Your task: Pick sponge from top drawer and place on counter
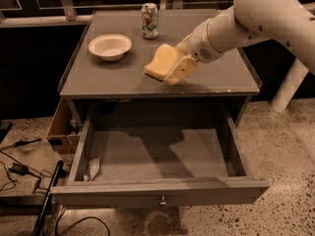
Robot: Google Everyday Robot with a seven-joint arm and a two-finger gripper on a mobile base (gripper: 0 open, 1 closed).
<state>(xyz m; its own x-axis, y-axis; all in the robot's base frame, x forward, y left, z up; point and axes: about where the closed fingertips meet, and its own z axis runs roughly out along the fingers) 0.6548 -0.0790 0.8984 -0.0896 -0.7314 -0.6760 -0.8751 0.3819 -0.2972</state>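
My gripper (pixel 173 68) is shut on the pale-yellow sponge (pixel 161 62) and holds it just above the middle of the counter (pixel 108 75), right of the white bowl. The arm reaches in from the upper right. The top drawer (pixel 162 156) stands pulled out below the counter's front edge; its floor holds only a crumpled paper scrap (pixel 93 168) in the left front corner. The small knob (pixel 162 199) shows on the drawer's front panel.
A white bowl (pixel 110 45) sits at the counter's left rear and a drink can (pixel 149 20) at the rear middle. A wooden box (pixel 63 127) and cables (pixel 19 168) lie on the floor to the left. A white post (pixel 288 87) stands at the right.
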